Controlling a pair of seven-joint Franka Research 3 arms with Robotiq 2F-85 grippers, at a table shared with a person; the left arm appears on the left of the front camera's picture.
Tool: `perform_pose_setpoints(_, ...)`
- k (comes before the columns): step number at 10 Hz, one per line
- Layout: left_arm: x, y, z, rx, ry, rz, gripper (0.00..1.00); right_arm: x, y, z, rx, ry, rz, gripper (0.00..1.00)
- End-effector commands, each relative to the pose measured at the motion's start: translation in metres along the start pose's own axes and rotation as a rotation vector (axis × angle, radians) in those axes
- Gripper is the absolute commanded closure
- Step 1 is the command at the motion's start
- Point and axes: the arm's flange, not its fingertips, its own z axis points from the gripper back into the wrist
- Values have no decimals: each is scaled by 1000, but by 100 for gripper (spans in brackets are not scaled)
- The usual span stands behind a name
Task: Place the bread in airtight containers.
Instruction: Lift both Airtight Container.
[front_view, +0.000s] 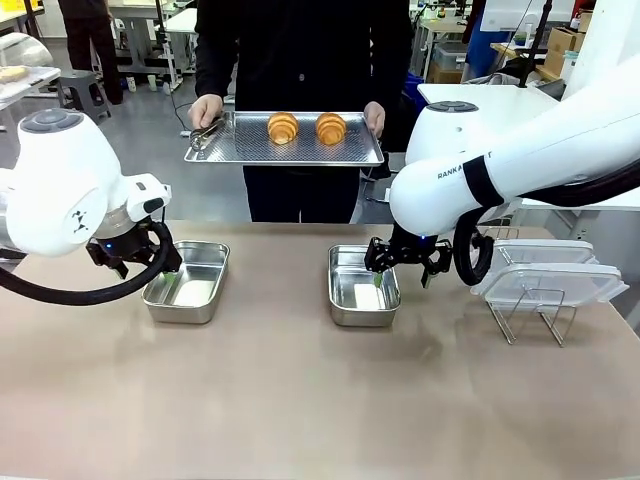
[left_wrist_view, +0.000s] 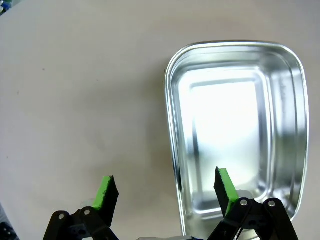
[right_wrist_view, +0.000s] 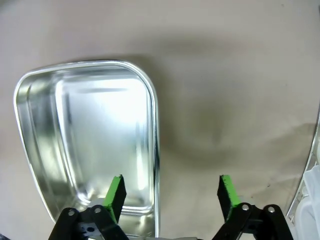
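Two golden croissants (front_view: 283, 127) (front_view: 331, 128) lie on a perforated metal tray (front_view: 240, 148) that a person holds at the far side of the table. Two empty steel containers stand on the table, one at the left (front_view: 212, 290) (left_wrist_view: 235, 115) and one in the middle (front_view: 342, 292) (right_wrist_view: 90, 135). My left gripper (front_view: 165, 268) (left_wrist_view: 165, 192) is open and straddles the left container's near-left wall, one finger inside and one outside. My right gripper (front_view: 385, 275) (right_wrist_view: 172, 192) is open and straddles the middle container's right wall the same way.
Metal tongs (front_view: 205, 135) rest on the tray's left end by the person's hand. Clear plastic lids (front_view: 550, 275) sit on a wire rack (front_view: 530, 318) at the right, close behind my right arm; the rack's edge (right_wrist_view: 312, 190) shows in the right wrist view.
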Motion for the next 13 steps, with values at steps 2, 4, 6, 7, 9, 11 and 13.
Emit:
perform_pose_setpoints(2,7,6,-11,-6,-24,29,58,-4,3,-7,0,-36,-22,79)
perform_pose_setpoints(4,6,6,-10,-2,-25,27,63,-4,2,-8,3,-38,-18,100)
perform_pose_setpoints(6,6,8,-9,-4,-22,22,100,-4,2,-9,7,-35,-14,97)
perform_pose_setpoints(7,7,8,-9,-6,-21,19,100,-3,2,-8,10,-36,-15,100)
perform_pose_setpoints(9,7,7,-7,-11,-11,17,100,-3,1,-7,14,-32,-16,100)
perform_pose_setpoints(11,8,7,-4,-8,-7,13,100,-2,1,-6,15,-28,-20,100)
perform_pose_setpoints(13,13,6,4,-20,9,62,100,2,0,1,36,-33,-32,100)
